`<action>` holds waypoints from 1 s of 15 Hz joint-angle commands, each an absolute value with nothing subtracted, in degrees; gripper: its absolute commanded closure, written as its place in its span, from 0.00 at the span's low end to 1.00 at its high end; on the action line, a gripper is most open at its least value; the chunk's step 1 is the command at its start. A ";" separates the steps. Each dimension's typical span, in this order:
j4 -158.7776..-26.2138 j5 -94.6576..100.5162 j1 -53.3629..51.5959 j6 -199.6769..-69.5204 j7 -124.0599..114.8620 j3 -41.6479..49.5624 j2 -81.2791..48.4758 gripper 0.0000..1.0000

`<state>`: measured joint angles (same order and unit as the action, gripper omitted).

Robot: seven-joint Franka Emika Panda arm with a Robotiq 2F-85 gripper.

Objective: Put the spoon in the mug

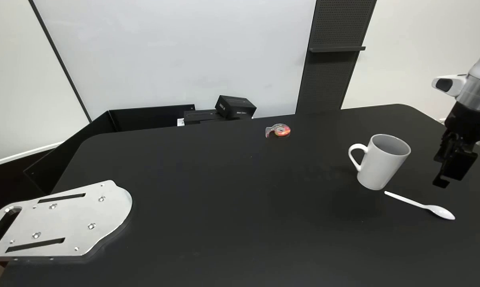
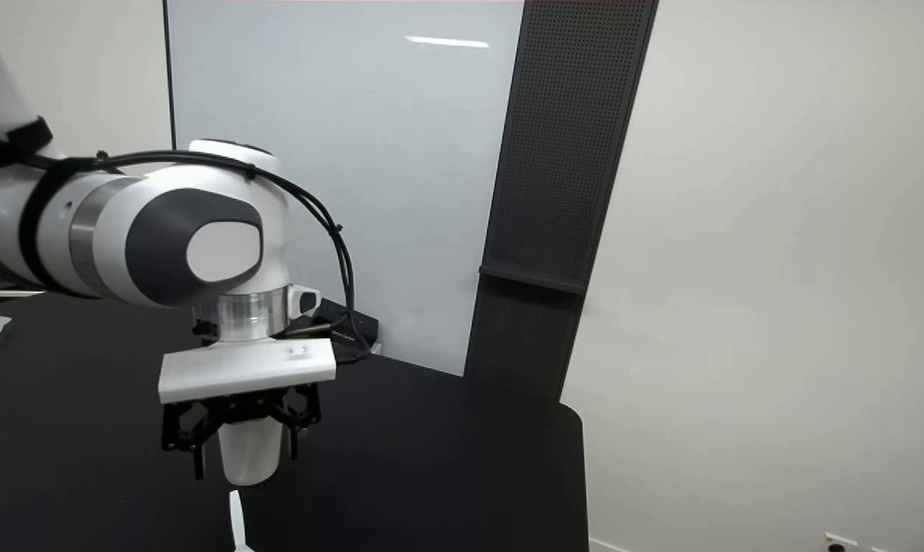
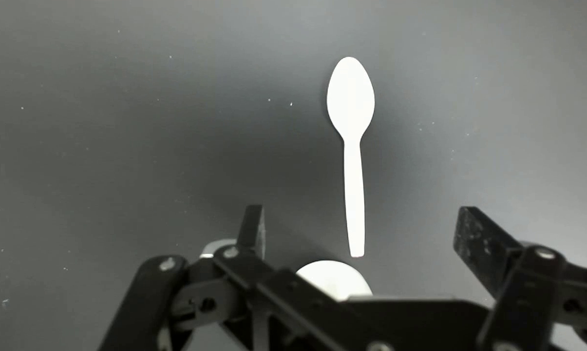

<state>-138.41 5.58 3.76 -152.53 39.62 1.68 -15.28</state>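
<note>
my arm (image 2: pixel 224 253) bent, i point the pincer (image 2: pixel 247 467) down, spread wide, above the table (image 1: pixel 224 199) near the spoon (image 3: pixel 354 195), inward from a rounded corner (image 2: pixel 565 429).

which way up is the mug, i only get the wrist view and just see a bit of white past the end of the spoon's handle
Observer: Upright. In an exterior view the mug stands on its base with the open end facing up.
Operator: ok good, which side is its handle on then
Observer: On the side away from the spoon. In an exterior view the mug's handle sticks out toward the picture's left.
</note>
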 commanded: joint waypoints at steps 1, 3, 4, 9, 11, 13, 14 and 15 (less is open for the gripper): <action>-139.60 6.04 5.07 -156.59 38.76 0.07 -16.62 0.00; -139.83 7.08 4.79 -157.30 37.84 0.13 -17.60 0.00; -140.09 7.01 4.90 -157.48 37.85 -0.05 -17.97 0.00; -142.07 7.16 5.54 -158.39 37.42 0.26 -18.95 0.00; -142.92 6.56 6.44 -159.24 38.05 -0.11 -19.25 0.00; -143.61 6.58 7.25 -160.52 38.90 -0.37 -19.83 0.00; -144.11 7.31 7.26 -162.07 38.77 0.04 -20.17 0.00; -144.44 7.82 7.49 -163.50 39.06 0.14 -20.49 0.00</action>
<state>-143.15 5.83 6.14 -159.57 39.65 0.51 -19.65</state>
